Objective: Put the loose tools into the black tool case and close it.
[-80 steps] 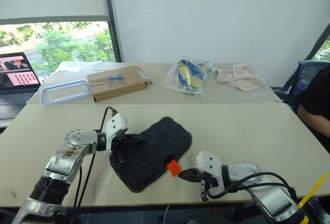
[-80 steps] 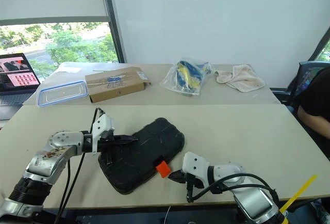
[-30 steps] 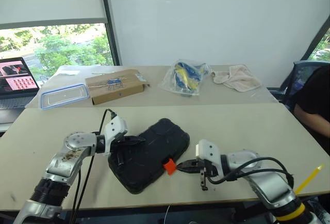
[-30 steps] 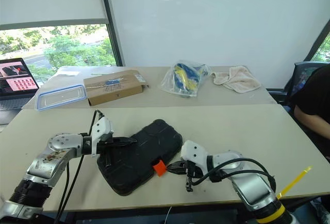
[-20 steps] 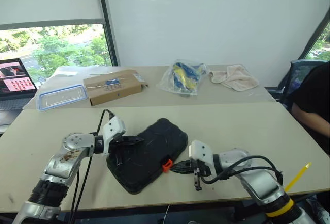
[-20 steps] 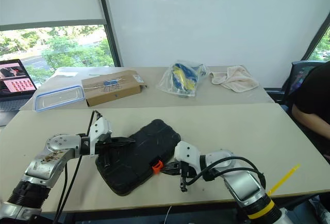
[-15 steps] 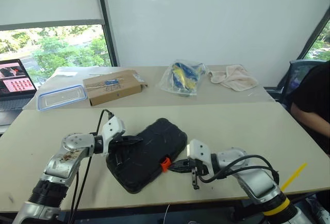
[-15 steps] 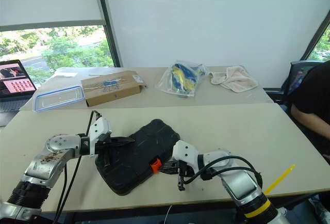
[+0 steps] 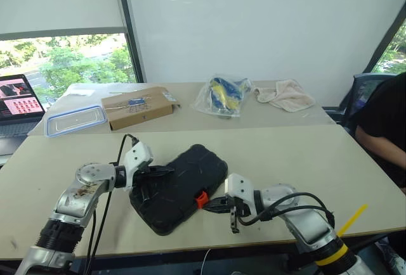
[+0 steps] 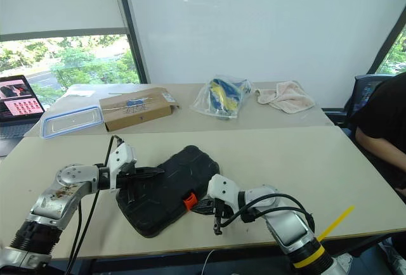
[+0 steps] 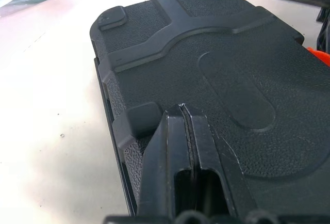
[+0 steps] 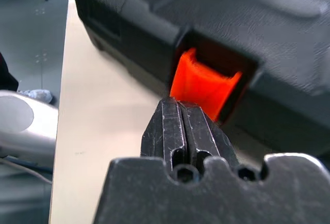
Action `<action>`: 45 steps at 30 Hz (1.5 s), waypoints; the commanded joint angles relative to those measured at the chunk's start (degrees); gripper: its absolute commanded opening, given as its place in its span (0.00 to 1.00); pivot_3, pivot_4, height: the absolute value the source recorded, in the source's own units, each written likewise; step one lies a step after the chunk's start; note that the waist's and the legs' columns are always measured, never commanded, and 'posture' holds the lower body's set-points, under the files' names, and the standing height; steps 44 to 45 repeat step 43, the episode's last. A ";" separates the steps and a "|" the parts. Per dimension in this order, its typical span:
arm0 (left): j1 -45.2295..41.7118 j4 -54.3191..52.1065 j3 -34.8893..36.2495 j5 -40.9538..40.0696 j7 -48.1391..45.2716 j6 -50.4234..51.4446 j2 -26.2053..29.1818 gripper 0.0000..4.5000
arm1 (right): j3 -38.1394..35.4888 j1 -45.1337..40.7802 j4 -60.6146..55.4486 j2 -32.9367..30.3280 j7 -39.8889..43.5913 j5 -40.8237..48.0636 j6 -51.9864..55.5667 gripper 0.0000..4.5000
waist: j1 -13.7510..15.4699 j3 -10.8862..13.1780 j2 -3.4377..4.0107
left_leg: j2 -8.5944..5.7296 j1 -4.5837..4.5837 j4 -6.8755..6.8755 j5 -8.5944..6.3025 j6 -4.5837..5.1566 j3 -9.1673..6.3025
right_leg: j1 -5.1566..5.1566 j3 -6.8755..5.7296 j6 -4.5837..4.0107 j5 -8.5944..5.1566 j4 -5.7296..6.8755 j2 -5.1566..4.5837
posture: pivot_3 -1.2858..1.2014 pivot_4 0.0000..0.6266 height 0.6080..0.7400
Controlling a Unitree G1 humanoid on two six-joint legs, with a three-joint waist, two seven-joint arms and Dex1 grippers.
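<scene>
The right gripper [image 12: 181, 111], fingers pressed together and empty, noses the orange latch [image 12: 203, 83] at the black tool case's [image 9: 181, 183] five-o'clock edge; push squarely while the closed left gripper [image 11: 182, 126] steadies the lid.

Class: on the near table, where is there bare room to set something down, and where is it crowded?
Free: the table to the right of the case, and the strip behind it. Crowded: around the case, with the left pincer on its lid and the right pincer at its orange latch.

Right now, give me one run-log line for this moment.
black tool case: lid down | left end effector: shut, on lid | right end effector: shut, tips at orange latch
</scene>
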 commanded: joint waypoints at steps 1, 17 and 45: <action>1.77 2.70 -3.27 2.66 -0.73 1.57 -0.26 0.01 | -0.03 -2.74 -0.06 1.96 -2.18 -1.02 -1.53 0.01 | 0.01 0.00 0.00 | 0.00 0.00 -0.01 0.00 0.01 0.00 | -0.01 0.00 0.00 0.00 0.00 0.00 | 0.52 0.24 1.00; 2.85 3.57 -4.81 3.80 -1.58 1.59 -0.08 0.01 | -1.15 -5.59 -0.21 4.08 -3.13 -1.18 -0.47 0.01 | -0.07 0.01 0.01 | 0.02 -0.03 -0.07 0.01 0.01 -0.02 | -0.13 -0.01 -0.16 0.09 -0.03 -0.01 | 0.52 0.24 1.00; 36.30 2.15 29.84 -3.62 -2.49 -26.29 6.28 1.00 | -29.17 11.26 14.58 -14.66 15.40 12.14 -34.66 0.99 | 0.85 0.27 -0.24 | -0.05 -0.35 -0.87 -0.03 0.03 0.46 | -1.05 0.09 -0.04 0.00 -0.71 -0.18 | 0.52 0.24 1.00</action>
